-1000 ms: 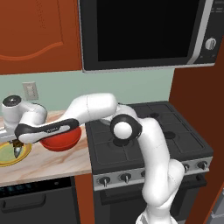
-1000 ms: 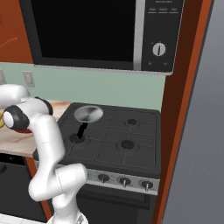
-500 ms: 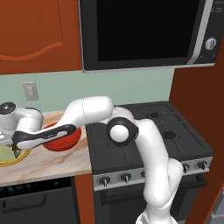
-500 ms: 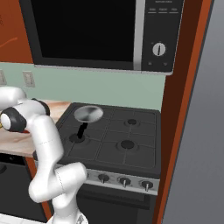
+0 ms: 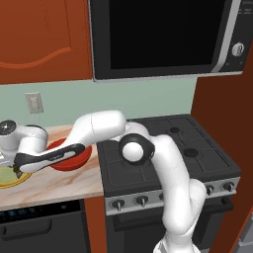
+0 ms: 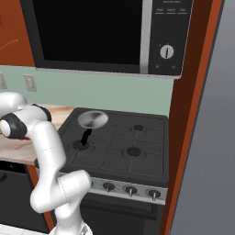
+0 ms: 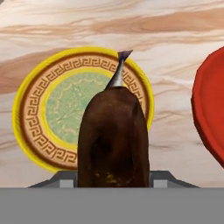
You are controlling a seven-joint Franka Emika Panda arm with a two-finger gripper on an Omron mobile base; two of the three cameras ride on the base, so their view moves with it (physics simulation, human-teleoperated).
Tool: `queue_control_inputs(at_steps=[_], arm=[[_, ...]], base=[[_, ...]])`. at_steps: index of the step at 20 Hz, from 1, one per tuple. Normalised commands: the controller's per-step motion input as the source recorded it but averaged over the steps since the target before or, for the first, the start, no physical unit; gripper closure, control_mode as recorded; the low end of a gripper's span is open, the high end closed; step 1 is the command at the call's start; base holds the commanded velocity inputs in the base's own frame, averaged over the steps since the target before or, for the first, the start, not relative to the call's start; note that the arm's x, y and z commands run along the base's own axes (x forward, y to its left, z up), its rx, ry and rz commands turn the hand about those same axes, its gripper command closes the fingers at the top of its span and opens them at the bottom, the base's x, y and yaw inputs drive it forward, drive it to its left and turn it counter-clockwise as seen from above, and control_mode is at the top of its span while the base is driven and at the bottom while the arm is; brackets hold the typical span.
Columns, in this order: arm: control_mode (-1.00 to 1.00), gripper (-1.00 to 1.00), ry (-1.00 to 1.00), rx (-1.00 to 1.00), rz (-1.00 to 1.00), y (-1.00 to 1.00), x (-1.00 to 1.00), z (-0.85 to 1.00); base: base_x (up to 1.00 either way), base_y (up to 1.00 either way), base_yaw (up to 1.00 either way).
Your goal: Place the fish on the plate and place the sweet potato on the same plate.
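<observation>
- Where arm reaches far left over the counter (image 5: 54, 185): claw (image 5: 11, 165) hanging above the plate (image 5: 10, 179) at left edge of left base view; claw itself mostly hidden behind the white wrist there
- Seen along the hand: sweet potato (image 7: 113, 138) clamped in claw (image 7: 113, 179), dark brown, long axis pointing away from camera; jaws partly closed against its sides, only grey bits of them visible either side of the lump at its near end
- Plate (image 7: 39, 111) directly beneath held sweet potato; yellow-orange rim, patterned brown band, pale green centre; lying flat on marbled counter (image 7: 109, 26)
- Fish (image 7: 119, 70) on plate, silver-grey, pointed tail toward far rim on right part of plate; most of body hidden behind sweet potato, so cannot tell how far it extends
- Sweet potato above plate; cannot tell from hand view whether touching plate surface or not
- Red bowl (image 7: 210, 109) near plate, on its right in hand view, a strip of counter between; same red bowl (image 5: 69, 153) in left base view, partly behind forearm, between plate and stove (image 5: 168, 153)
- Right base view: small pan (image 6: 92, 120) with dark handle on left burners of stove (image 6: 124, 147); microwave (image 6: 101, 36) above; arm's elbow at far left
</observation>
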Motion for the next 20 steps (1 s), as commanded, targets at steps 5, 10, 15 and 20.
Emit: queue_control_inputs(at_steps=[5,10,15,20], arm=[[-1.00,1.00,-0.01,0.06,-0.05,0.18,0.07,-0.01],[-1.00,1.00,0.00,0.09,-0.10,0.26,0.09,-0.06],[-1.00,1.00,0.00,0.03,-0.10,0.19,0.11,-0.11],[-1.00,1.00,0.07,0.00,-0.09,0.16,0.14,-0.19]], base=[[0.00,0.00,0.00],[0.00,0.00,0.00],[0.00,0.00,0.00],[0.00,0.00,0.00]])
